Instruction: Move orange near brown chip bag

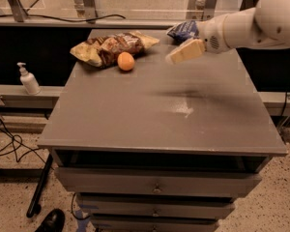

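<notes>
Well, in the camera view a grey desk point(135, 115) with stacked drawer fronts under its top fills the middle of the scene, and 2 chip bags lie along its far side. The brown chip bag point(111, 47) lies flat and crinkled at the far left of the top, its reddish-brown middle between pale tan ends. The orange point(126, 61) sits on the desk at the near edge of that bag, touching it or just beside it; I cannot tell which. Nothing grips it.

The gripper point(184, 52) hangs over the far right part of the desk, reaching in from the right on a thick white arm point(251, 25). It shows as a pale cream wedge pointing left and a little down, above the surface and well apart from the orange. Whether it is spread or pressed together I cannot tell. Just behind the gripper, at the far edge of the desk, lies a dark blue chip bag point(183, 30), partly hidden by the wrist.

A pale scuffed patch point(183, 111) marks the middle of the desk top. To the left of the desk, on a low ledge, stands 1 white pump bottle point(28, 79). On the speckled floor at the lower left lie black cables point(2, 144), and a black shoe point(50, 221) shows near the bottom edge.
</notes>
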Action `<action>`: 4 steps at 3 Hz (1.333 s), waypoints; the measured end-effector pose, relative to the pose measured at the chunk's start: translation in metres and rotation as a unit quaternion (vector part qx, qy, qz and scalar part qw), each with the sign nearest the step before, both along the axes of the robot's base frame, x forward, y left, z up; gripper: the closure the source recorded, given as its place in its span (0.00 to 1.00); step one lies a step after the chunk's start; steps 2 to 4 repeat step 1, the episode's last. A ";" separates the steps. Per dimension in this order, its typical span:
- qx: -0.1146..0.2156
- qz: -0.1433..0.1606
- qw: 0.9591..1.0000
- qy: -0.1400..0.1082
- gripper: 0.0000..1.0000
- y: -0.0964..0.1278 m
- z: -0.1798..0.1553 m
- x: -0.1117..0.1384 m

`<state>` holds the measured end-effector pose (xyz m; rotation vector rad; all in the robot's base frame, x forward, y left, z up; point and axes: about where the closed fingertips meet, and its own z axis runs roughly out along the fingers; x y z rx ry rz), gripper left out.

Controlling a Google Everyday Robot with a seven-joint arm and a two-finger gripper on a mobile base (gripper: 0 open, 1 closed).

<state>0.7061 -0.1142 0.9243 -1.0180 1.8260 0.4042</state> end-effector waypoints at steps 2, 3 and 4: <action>0.004 -0.006 1.000 -0.004 0.00 -0.017 0.008 -0.005; 0.004 -0.006 1.000 -0.004 0.00 -0.017 0.008 -0.005; 0.004 -0.006 1.000 -0.004 0.00 -0.017 0.008 -0.005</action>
